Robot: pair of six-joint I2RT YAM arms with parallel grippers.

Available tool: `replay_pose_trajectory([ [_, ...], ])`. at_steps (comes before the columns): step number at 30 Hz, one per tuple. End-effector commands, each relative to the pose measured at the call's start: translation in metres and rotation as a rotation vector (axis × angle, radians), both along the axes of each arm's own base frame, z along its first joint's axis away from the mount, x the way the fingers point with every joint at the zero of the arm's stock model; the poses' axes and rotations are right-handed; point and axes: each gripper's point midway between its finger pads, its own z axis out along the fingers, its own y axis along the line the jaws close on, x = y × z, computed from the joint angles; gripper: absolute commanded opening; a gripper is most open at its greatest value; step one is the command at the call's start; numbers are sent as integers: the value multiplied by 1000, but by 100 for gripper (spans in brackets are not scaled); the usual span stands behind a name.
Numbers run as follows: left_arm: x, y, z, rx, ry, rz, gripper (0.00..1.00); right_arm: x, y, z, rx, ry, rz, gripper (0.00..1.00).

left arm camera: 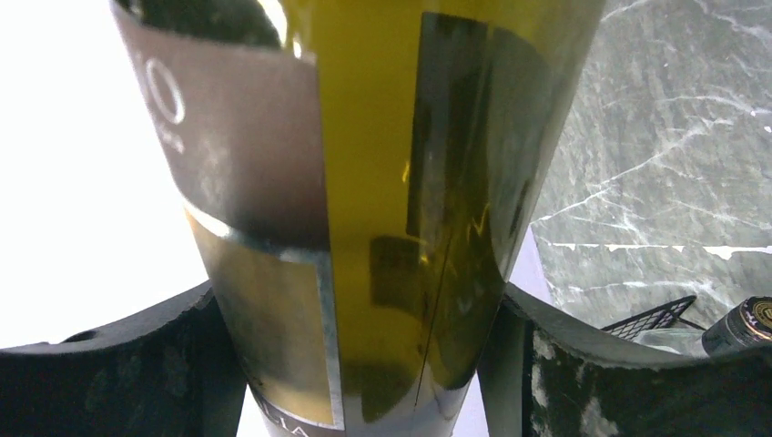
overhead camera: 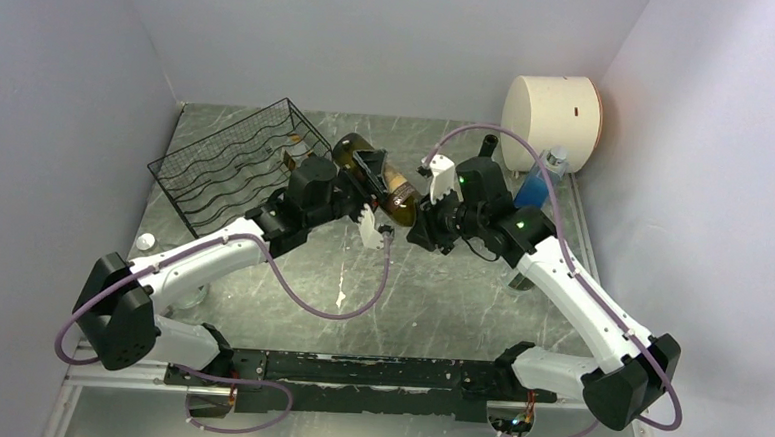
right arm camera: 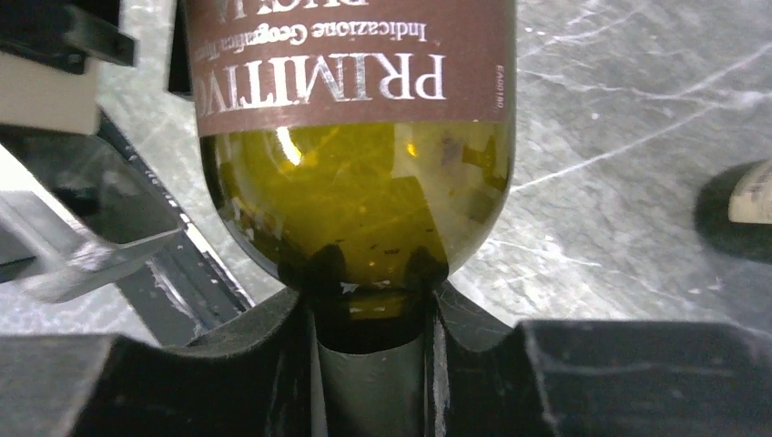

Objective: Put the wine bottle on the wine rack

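A grey marbled worktop [overhead camera: 439,301] is boxed in by pale walls [overhead camera: 373,38]. The rack [overhead camera: 231,170] stands at the far-left corner. Just right of it the bottle [overhead camera: 377,181] is held slanting between both arms. The left gripper [left arm camera: 364,364] clamps its body and the right gripper [right arm camera: 369,314] its neck, which is mostly hidden in the grip. Glare whites out the left side of the left wrist view.

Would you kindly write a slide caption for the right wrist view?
The right gripper clamps the wine bottle by its neck, Primitivo label upside down, over the marbled table.
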Motion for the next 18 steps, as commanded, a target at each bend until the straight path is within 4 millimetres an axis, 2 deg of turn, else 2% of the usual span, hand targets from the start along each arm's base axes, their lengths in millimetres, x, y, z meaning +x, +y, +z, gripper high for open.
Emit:
replay_pose_trajectory([
  [1,-27,-15,98,-233,-124,-129,7,19,-4,9,10,-46,-85,7],
  [2,-28,-15,98,-241,-118,-132,10,19,-5,12,10,-53,-94,0],
  [4,-29,-15,98,-258,-114,-133,22,21,-7,19,19,-74,-108,0],
  [5,-30,-14,98,-271,-113,-135,32,22,-8,22,22,-86,-117,0],
  [7,-31,-13,99,-303,-121,-131,55,24,-10,31,38,-114,-140,0],
  [8,-31,-12,98,-316,-120,-129,63,25,-11,36,45,-129,-154,0],
  [9,-30,-11,97,-334,-117,-123,88,27,-13,41,55,-147,-170,0],
  [10,-30,-10,97,-360,-107,-116,99,28,-15,47,66,-165,-186,0],
  [14,-28,-5,88,-443,-51,-83,98,36,-24,65,100,-226,-270,0],
  [18,-26,2,77,-547,74,-29,97,43,-33,73,127,-252,-364,0],
])
